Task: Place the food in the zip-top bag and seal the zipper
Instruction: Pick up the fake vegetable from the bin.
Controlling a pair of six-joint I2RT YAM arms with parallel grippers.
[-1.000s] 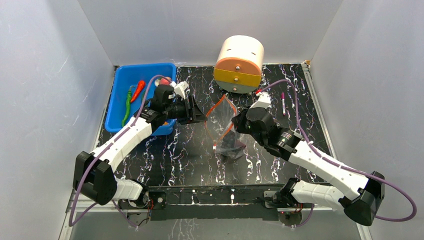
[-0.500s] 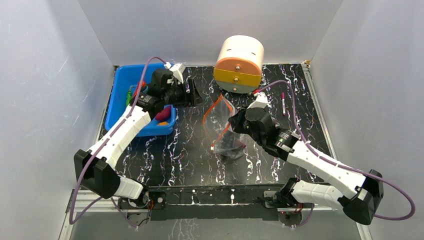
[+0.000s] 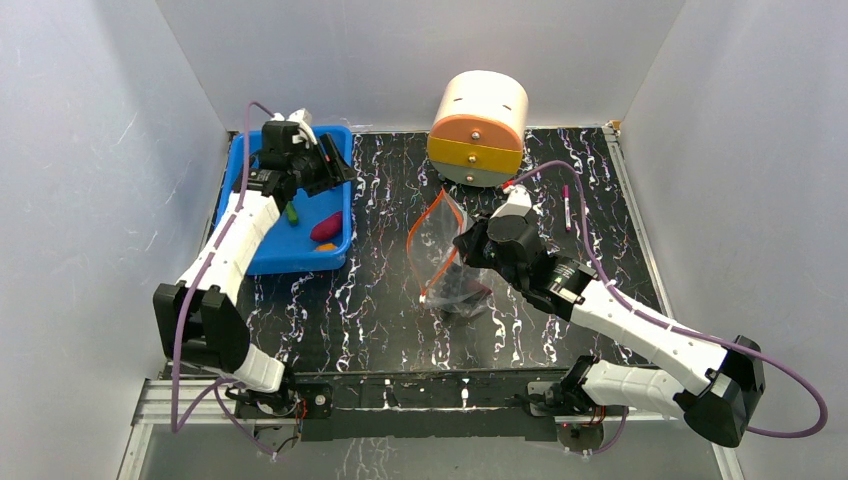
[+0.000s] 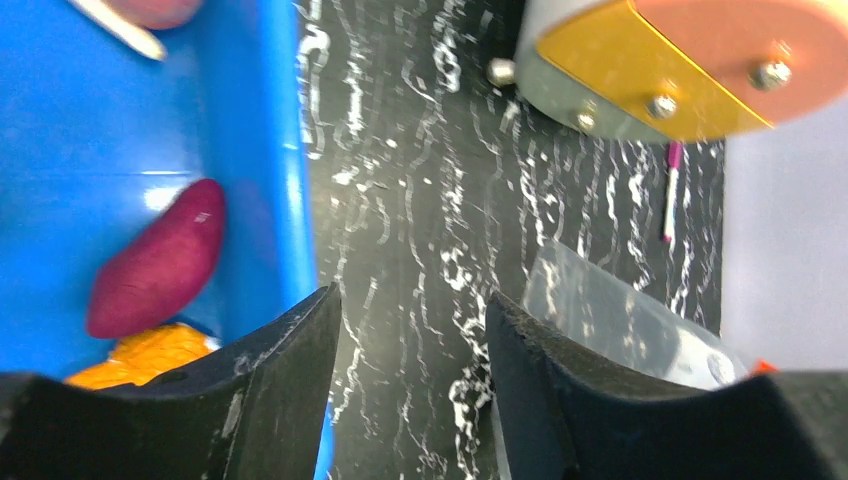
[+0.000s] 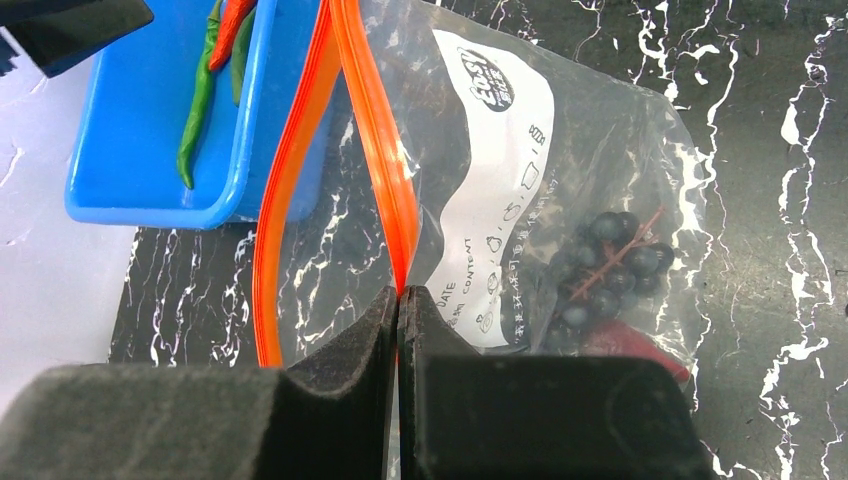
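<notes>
Right tool [image 5: 400,300] is clenched on the zipper [image 5: 375,150], one orange-red strip being pinched between its fingertips while the other strip bows away to the left, so the mouth of the zip-top bag [image 5: 600,180] is held agape. The bag is seen at the middle of the black marbled worktop [image 3: 380,300], with a dark grape bunch [image 5: 610,260] and a red piece [image 5: 630,345] inside it at the bottom. The left tool [image 4: 410,310] is released and empty, poised over the right wall of the blue bin [image 4: 270,150]. In the bin a dark purple piece [image 4: 155,260] is seen beside a small orange piece [image 4: 145,355], and a green pepper [image 5: 195,120] and red chili [image 5: 232,25] are seen at the far side.
</notes>
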